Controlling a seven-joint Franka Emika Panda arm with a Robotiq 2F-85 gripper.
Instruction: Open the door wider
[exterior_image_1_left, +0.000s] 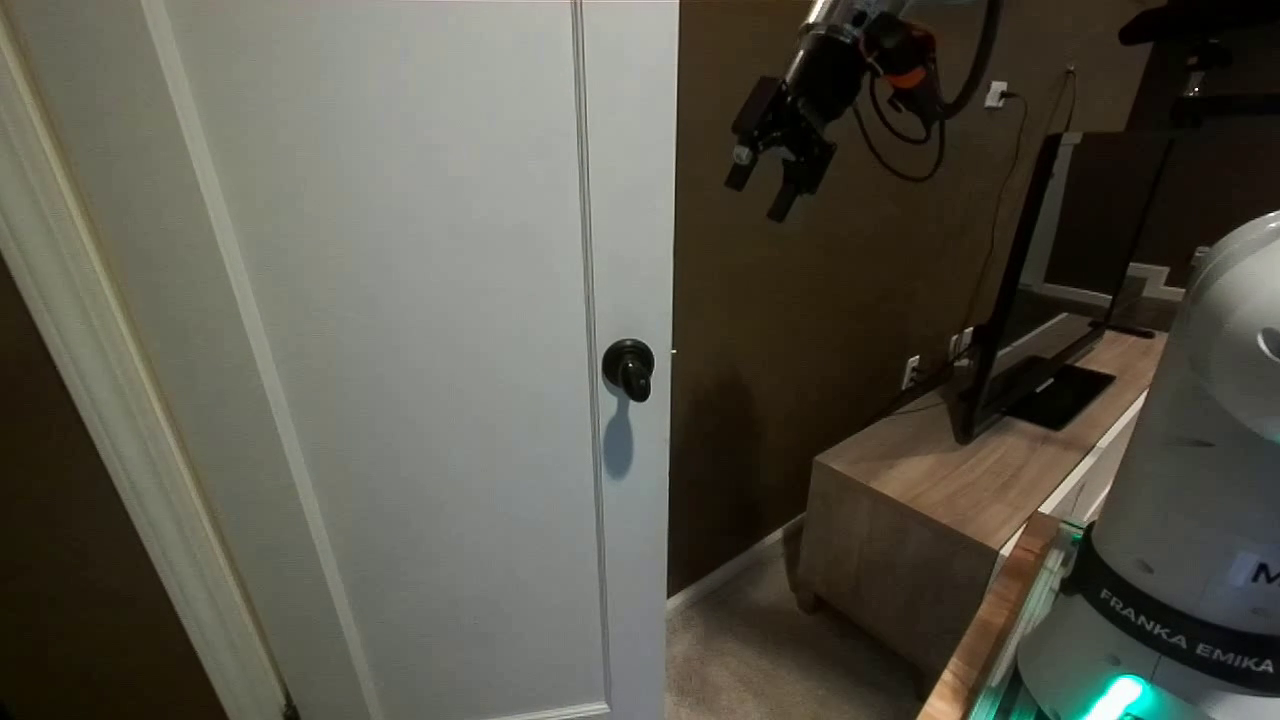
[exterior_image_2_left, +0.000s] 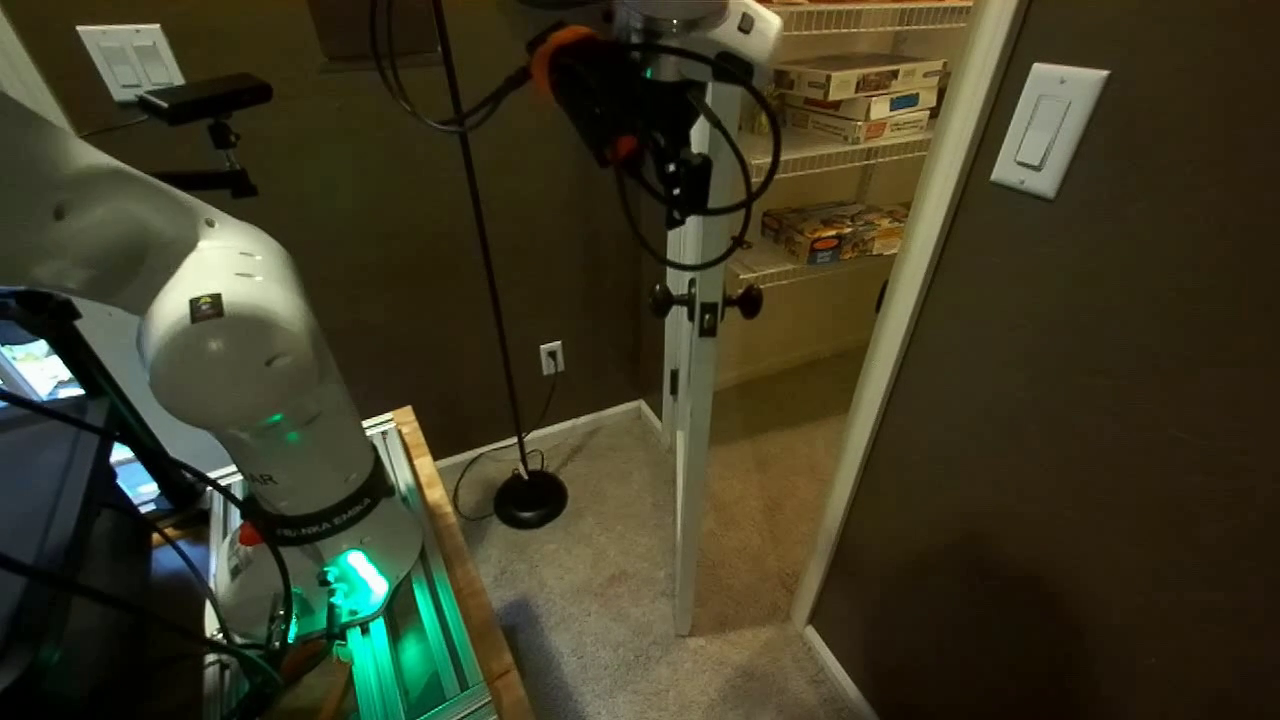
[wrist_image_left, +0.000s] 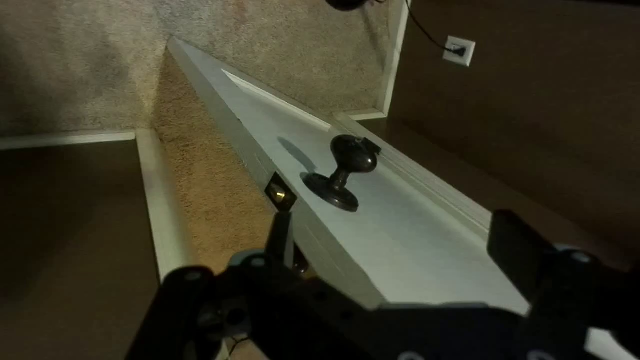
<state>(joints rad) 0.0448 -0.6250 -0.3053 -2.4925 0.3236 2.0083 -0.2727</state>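
Operator: Report the condition of the tool.

Technician: The tool points downward, higher than the knob and off to its free-edge side. Its fingers stand well spread and hold nothing. Brown wall shows between the tool and the door, so the two are apart.

Operator: Locate the door and define the step.

Technician: The door carries the knob near its free edge and stands partly swung from the frame. The step in hand is judged to be the approach. Lower the tool to knob height first. Then select one contact: seat the fingers around the knob's neck, or hook one finger behind the free edge, on the side of the opposite knob. The hook probably needs no grip force. Move slowly along the door's arc; a straight pull would likely slip off the knob.

Operator: State the edges and travel limits.

Technician: About level with the knob, keep the fingers off the latch plate. Across the gap from the knob is the frame; direct no force that way. On the knob's swing side, carpet extends toward a stand's round black base. Treat this as the likely obstruction and monitor it throughout the swing.
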